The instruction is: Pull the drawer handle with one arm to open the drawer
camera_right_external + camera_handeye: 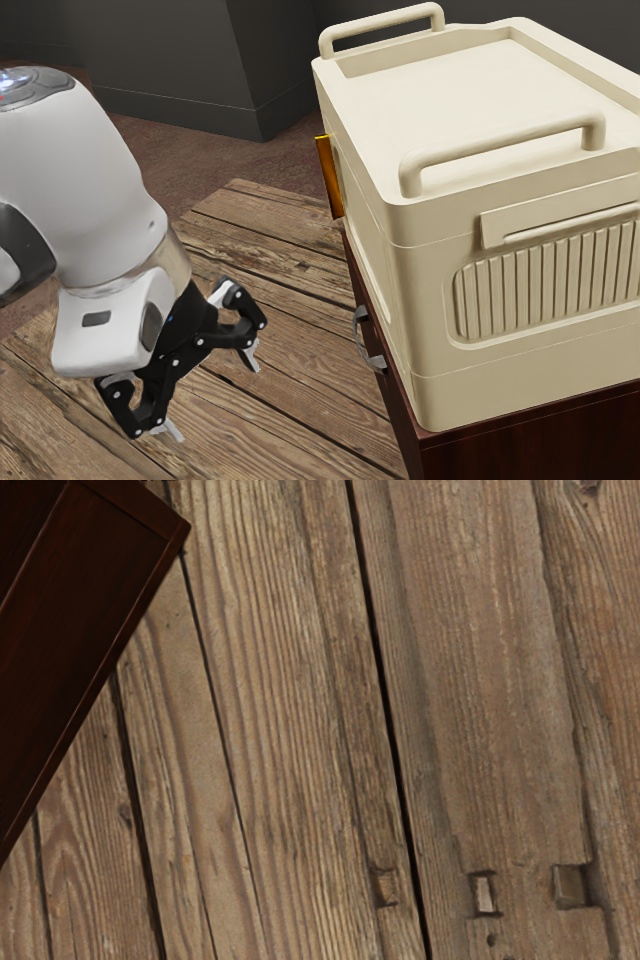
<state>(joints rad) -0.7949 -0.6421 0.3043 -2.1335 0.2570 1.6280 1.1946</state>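
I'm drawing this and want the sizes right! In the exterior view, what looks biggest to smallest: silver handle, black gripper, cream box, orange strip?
1. Cream box
2. Black gripper
3. Orange strip and silver handle: too alike to rank.

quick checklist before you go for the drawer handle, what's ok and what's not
1. Gripper open and empty: ok, its fingers stand apart with nothing between them.
2. Handle free to grasp: ok, nothing covers it on the side facing the gripper.
3. Gripper at the handle: not ok, a gap separates them.
4. Gripper level with the handle: cannot tell, the exterior view's angle leaves the height unsure.
5. Box resting on the cabinet: ok, it sits on top.
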